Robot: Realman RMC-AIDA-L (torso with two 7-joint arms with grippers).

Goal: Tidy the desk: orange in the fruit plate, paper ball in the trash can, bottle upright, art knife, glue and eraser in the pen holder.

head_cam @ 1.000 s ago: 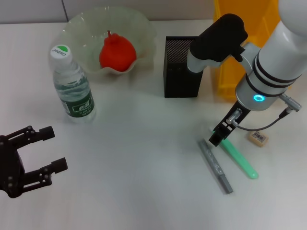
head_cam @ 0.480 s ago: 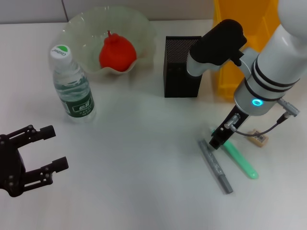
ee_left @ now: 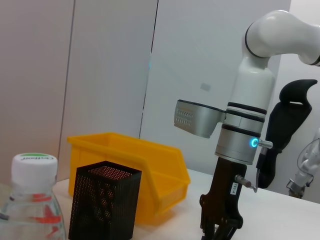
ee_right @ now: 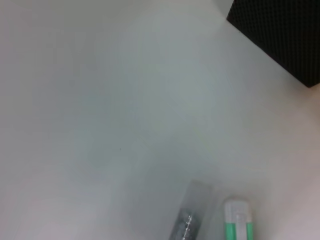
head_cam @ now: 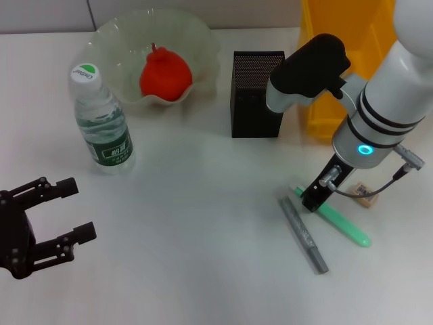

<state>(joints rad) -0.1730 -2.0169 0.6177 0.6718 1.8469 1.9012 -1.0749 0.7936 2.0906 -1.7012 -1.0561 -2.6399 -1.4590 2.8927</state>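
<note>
The orange [head_cam: 164, 74] lies in the pale-green fruit plate [head_cam: 115, 34] at the back left. In front of it the bottle [head_cam: 101, 125] stands upright. The black mesh pen holder [head_cam: 256, 101] stands mid-table beside the yellow trash can [head_cam: 338, 40]. My right gripper [head_cam: 312, 199] is down at the far end of the mint-green glue [head_cam: 345, 225]. The grey art knife [head_cam: 304, 233] lies just left of the glue. The eraser [head_cam: 364, 193] lies to the glue's right. My left gripper [head_cam: 80, 210] hangs open at the front left, holding nothing. The paper ball is out of view.
In the left wrist view the bottle [ee_left: 32, 200], pen holder [ee_left: 102, 205] and trash can [ee_left: 135, 160] stand before a pale wall, with my right gripper [ee_left: 218, 235] lowered to the table. The right wrist view shows the glue's white tip [ee_right: 237, 215] beside the art knife [ee_right: 192, 215].
My right gripper has shifted slightly right and toward the front at the glue's end. The glue has turned, its near end swinging right. My left arm has not moved.
</note>
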